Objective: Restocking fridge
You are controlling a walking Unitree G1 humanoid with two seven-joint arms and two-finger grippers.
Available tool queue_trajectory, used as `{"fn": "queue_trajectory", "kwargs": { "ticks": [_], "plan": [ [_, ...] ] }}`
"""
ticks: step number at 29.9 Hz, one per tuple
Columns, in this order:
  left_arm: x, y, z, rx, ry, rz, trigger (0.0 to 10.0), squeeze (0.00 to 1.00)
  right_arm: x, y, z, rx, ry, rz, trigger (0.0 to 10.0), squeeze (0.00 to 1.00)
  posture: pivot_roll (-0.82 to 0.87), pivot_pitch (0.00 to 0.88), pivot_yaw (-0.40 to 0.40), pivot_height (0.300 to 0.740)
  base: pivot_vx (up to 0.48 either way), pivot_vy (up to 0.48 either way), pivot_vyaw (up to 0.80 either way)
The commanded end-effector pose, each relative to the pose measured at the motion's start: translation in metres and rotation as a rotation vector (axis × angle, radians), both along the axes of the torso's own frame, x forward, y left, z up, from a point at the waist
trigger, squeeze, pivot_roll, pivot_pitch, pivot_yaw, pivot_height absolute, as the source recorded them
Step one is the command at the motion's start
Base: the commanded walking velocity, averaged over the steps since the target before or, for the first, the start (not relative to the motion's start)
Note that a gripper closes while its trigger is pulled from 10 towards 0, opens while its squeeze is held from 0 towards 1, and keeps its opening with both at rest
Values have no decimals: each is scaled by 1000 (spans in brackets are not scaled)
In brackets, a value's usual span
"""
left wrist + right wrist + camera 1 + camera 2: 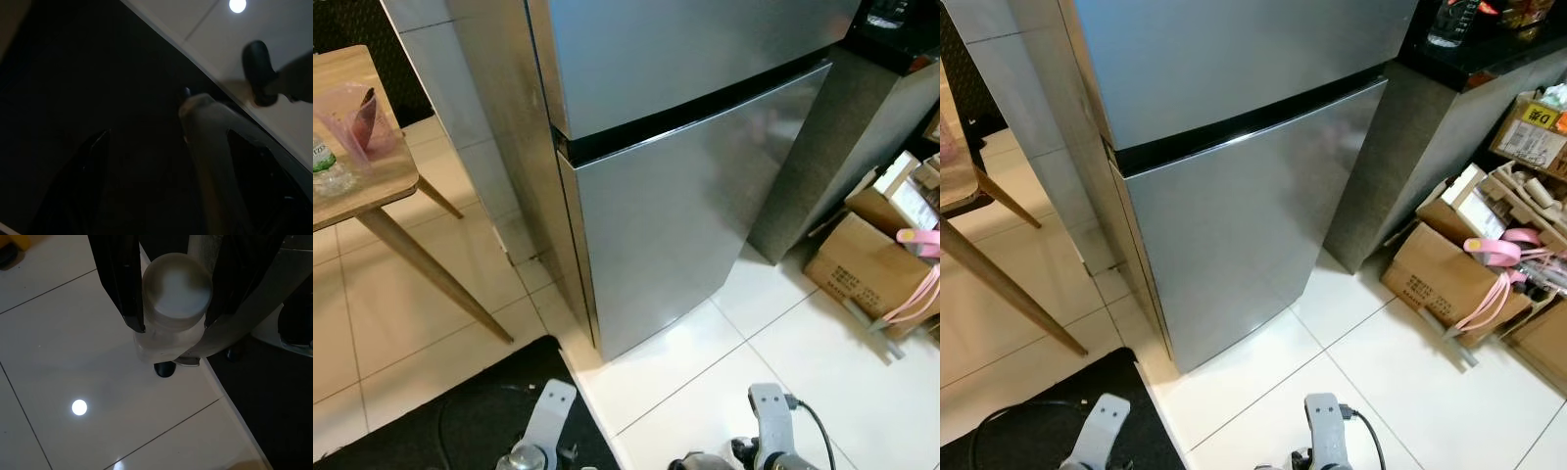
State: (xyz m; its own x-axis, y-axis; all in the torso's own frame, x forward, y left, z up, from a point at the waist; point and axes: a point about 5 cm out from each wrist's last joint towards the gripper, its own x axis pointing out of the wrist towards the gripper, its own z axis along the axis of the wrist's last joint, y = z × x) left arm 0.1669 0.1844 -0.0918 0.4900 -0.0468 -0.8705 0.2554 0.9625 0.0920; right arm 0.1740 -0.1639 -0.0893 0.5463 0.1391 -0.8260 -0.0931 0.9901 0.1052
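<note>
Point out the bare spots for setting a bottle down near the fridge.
Free: white floor tiles in front of the fridge, between the black mat and the cardboard boxes. The wooden table has bare edge. Crowded: the boxes at right.

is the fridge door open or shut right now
Shut. Both doors of the silver fridge sit flush with the cabinet, and no interior shows. The right gripper holds a bottle low over the tiled floor.

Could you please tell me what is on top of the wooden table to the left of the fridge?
On the wooden table stand a pink plastic container and a clear bottle; the rest is out of frame.
</note>
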Motion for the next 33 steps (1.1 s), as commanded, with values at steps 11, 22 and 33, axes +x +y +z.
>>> {"fn": "queue_trajectory", "kwargs": {
  "ticks": [11, 22, 33],
  "plan": [
    [-22, -3, -9, -10, 61, 18, 10000, 0, -29, -9, -11, -2, 89, -22, 10000, 0, -30, 61, -27, 740, 0, 0, 0],
    [-24, -6, -10, -14, 72, -5, 10000, 0, -26, -9, -10, -10, 84, 8, 10000, 0, -28, 69, -26, 740, 0, 0, 0],
    [-26, -5, -11, -11, 81, -17, 10000, 0, -27, -8, -11, -5, 87, 6, 10000, 0, -22, 74, -24, 740, 0, 0, 0]
  ]
}}
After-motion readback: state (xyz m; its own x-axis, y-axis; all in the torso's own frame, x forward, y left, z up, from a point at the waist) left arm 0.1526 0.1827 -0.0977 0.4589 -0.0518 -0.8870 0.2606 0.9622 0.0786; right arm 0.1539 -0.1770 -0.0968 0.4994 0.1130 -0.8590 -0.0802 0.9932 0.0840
